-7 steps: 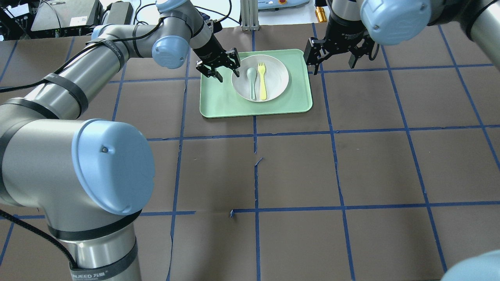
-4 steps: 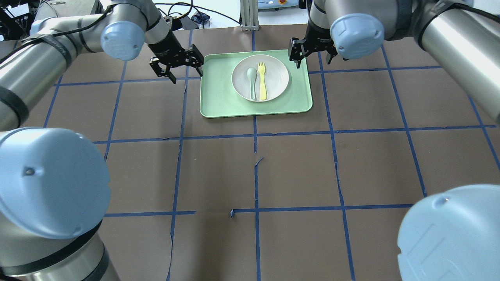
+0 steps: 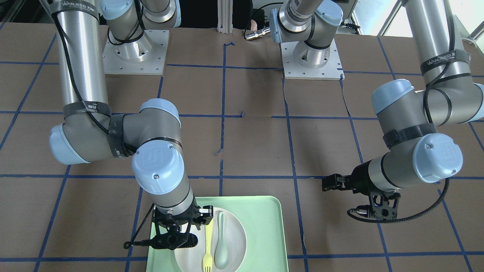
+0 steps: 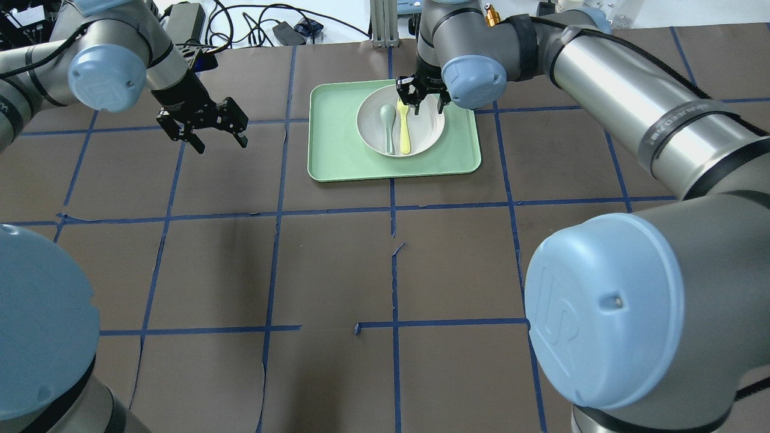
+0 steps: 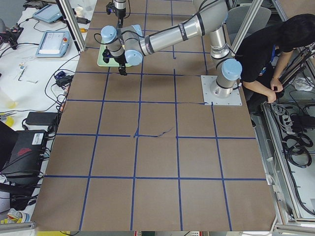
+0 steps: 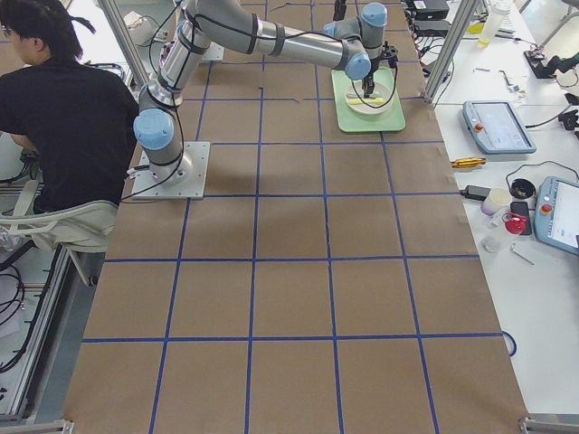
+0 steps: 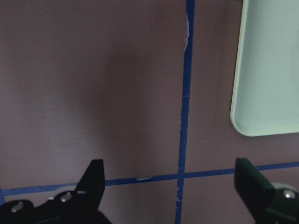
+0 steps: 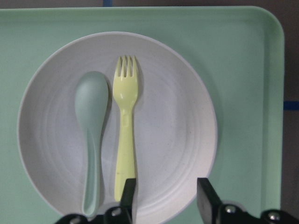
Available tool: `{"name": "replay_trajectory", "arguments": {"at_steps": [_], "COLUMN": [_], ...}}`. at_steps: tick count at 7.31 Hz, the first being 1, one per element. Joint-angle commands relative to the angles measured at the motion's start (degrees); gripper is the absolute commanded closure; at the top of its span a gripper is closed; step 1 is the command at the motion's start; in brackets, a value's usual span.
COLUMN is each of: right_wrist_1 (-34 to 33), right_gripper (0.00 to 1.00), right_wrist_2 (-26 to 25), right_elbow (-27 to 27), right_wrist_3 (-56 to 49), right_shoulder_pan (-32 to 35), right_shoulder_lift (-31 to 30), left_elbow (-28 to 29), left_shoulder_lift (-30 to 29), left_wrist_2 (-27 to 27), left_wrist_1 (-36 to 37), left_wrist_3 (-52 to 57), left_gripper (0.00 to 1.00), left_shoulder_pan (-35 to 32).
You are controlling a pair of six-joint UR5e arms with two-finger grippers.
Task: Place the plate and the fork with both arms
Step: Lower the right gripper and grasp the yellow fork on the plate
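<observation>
The white plate (image 4: 421, 127) lies in the mint-green tray (image 4: 337, 156) at the table's far middle. The pale yellow fork (image 4: 405, 133) lies on the plate, tines away from the robot, with a grey-green spoon (image 4: 388, 129) to its left. My right gripper (image 4: 421, 101) is open and empty above the plate. In the right wrist view the gripper (image 8: 166, 191) hangs over the plate (image 8: 177, 116), one finger just over the handle end of the fork (image 8: 125, 135). My left gripper (image 4: 207, 129) is open and empty above bare table, left of the tray (image 7: 266, 70).
Brown table paper with a blue tape grid (image 4: 394, 207) covers the table. Cables and black boxes (image 4: 180, 18) line the far edge, with a gold cylinder (image 4: 493, 15). A person in black (image 6: 63, 108) sits behind the robot's bases.
My right gripper has moved left from beside the tray's far right corner to above the plate. My left gripper has moved left, away from the tray. Plate, fork and spoon have not moved.
</observation>
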Motion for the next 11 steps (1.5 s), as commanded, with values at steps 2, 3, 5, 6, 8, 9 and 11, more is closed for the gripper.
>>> {"name": "replay_trajectory", "arguments": {"at_steps": [2,3,5,6,8,9,11], "right_wrist_1": [-1.30,-1.74,-3.50,-3.51,-3.51,-3.51,-3.51], "right_gripper": [0.46,0.46,0.46,0.46,0.52,0.58,1.00], "right_wrist_2": [1.22,1.23,1.41,2.11,2.73,2.73,2.73], "right_elbow": [-1.53,-1.61,-1.62,-1.44,-1.35,-1.35,-1.35], "right_wrist_3": [0.23,0.23,0.23,0.58,0.76,0.76,0.76], "right_shoulder_pan": [0.85,0.85,0.85,0.85,0.94,0.94,0.94], "right_shoulder_lift": [4.19,4.89,6.04,6.13,7.00,7.18,7.10], "left_elbow": [-1.36,-1.36,-1.36,-1.36,-1.36,-1.36,-1.45], "left_shoulder_lift": [0.89,0.98,1.24,1.24,1.33,1.33,1.42], "left_wrist_2": [0.74,0.74,0.74,0.83,0.83,1.27,1.01], "left_wrist_1": [0.18,0.18,0.09,0.00,-0.09,-0.09,-0.26], "left_wrist_3": [1.05,1.05,1.05,1.05,1.05,1.05,2.62], "left_gripper": [0.00,0.00,0.00,0.00,0.00,0.00,0.00], "left_shoulder_pan": [0.32,0.32,0.41,0.41,0.50,0.84,2.60]}}
